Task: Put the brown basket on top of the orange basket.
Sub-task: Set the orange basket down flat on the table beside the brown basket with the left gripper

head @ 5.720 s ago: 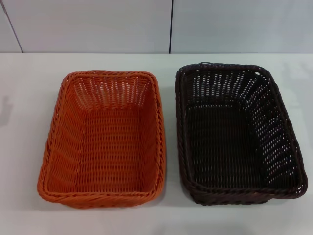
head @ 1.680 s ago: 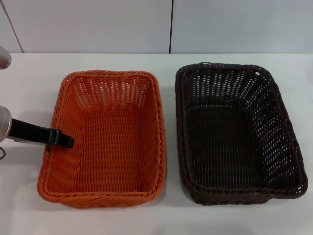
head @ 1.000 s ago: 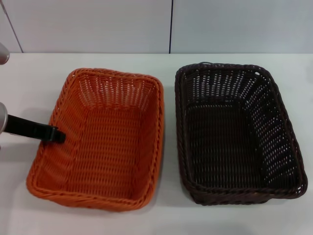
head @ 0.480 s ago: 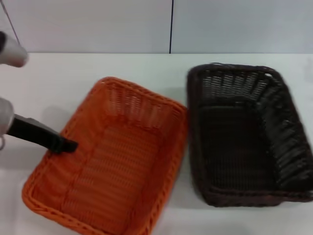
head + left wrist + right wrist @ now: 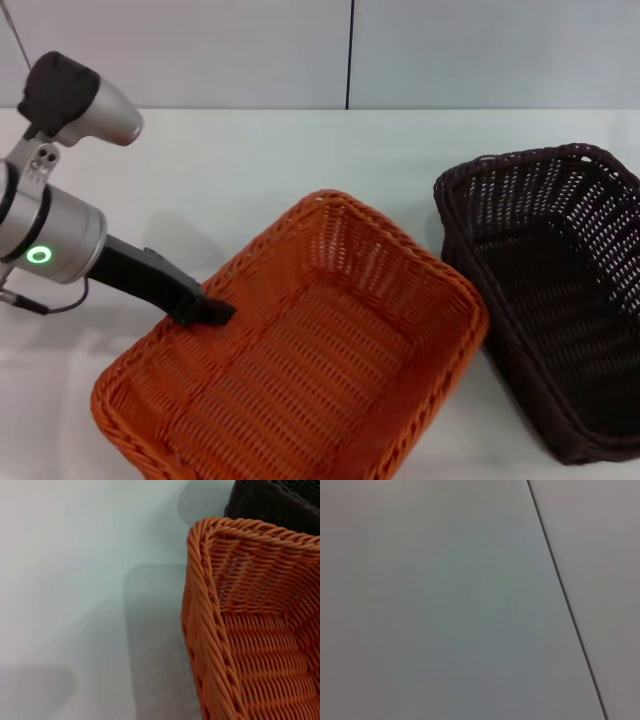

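Brown basket (image 5: 560, 310) sits on the white table (image 5: 300, 150), off to the far side of the orange basket (image 5: 300, 350) from where the left gripper (image 5: 205, 310) works, and nothing is holding it. So the real job is under way but not done, as I judge it: the dark basket has yet to be lifted and set into or onto the orange one. What is under way looks like a repositioning of the orange basket, which lies skewed, one corner pressed up against the brown basket's near wall or very close to it.

The left gripper reaches in from the left, its black tip lying right at the orange basket's long rim. I judge it to be pinching that rim, though I cannot actually tell whether the fingers are closed on it or merely resting against it. The left wrist view shows only the basket's corner and no fingers. The right gripper is nowhere to be seen; its wrist camera looks at a plain pale surface crossed by one dark seam.

Both baskets are rectangular, woven in a stiff wicker style, with thick braided rims and walls that slope outward. The orange one is tightly woven and bright; the brown one is nearly black, with openwork sides that let light through. The table is smooth and faintly glossy.
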`<state>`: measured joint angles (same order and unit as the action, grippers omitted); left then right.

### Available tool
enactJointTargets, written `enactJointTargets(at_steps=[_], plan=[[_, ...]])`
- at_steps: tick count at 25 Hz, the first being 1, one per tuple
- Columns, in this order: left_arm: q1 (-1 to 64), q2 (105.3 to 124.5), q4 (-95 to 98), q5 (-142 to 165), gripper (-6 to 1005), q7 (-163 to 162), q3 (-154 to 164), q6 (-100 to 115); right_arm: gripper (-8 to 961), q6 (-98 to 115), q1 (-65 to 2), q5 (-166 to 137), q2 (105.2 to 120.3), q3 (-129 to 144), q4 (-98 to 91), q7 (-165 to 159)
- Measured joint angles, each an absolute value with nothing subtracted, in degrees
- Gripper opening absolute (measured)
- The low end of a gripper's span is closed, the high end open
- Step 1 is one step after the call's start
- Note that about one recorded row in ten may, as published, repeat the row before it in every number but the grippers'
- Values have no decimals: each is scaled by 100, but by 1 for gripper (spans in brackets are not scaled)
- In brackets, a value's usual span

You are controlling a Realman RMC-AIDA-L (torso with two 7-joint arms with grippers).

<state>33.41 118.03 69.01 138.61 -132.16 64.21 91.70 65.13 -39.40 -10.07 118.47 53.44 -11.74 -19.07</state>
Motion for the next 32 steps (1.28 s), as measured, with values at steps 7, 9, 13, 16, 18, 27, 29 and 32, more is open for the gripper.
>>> enactJointTargets(at_steps=[7,9,13,16,18,27,29,32], plan=[[3572,11803,6743,13774,185,-13002,6442,9174,483,6491,-4015,-1019,11844,5395,-1169,-1925],[3618,11807,6739,13735,181,-12952,6547,9187,483,6503,-4018,-1020,11843,5430,-1166,-1940],[3684,11799,6756,13706,179,-12937,6639,9194,483,6510,-4030,-1025,11846,5446,-1158,-1946],[3871,11776,6766,13766,180,-12829,6647,9231,483,6555,-4012,-1020,11865,5450,-1159,-1951],[3952,11768,6775,13820,178,-12728,6647,9265,483,6558,-4010,-1007,11870,5450,-1151,-1952],[4200,11793,6749,14114,171,-12388,6704,9403,483,6564,-4006,-1022,11895,5449,-1102,-1960],[4225,11794,6752,14126,170,-12383,6700,9398,483,6565,-3994,-1008,11898,5449,-1086,-1962],[4282,11803,6860,14131,169,-12369,6665,9287,483,6566,-3978,-995,11899,5449,-1078,-1963]])
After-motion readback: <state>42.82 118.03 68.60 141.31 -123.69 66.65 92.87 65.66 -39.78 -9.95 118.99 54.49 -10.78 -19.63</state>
